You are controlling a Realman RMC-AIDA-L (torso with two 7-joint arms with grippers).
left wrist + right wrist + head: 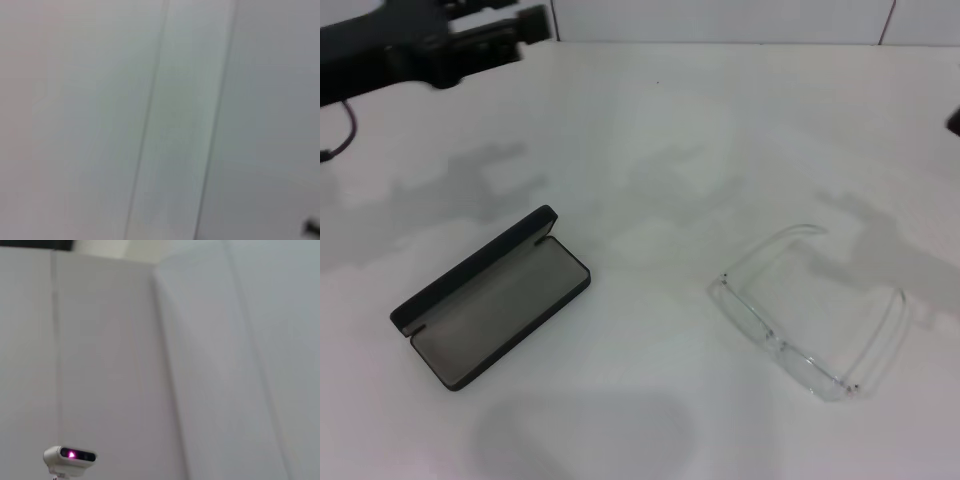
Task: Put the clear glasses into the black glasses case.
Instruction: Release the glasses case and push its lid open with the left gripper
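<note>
The black glasses case point(490, 303) lies open on the white table at the near left, its grey lining facing up and nothing in it. The clear glasses point(776, 341) rest on the table at the near right with their arms unfolded, well apart from the case. My left gripper point(525, 26) hovers high over the far left corner, far from both. Only a dark sliver of my right gripper point(954, 121) shows at the right edge of the head view. Both wrist views show white walls.
The white table point(650, 150) ends at a white wall along the back. Shadows of both arms fall across it. A small white camera with a pink light point(70, 459) shows in the right wrist view.
</note>
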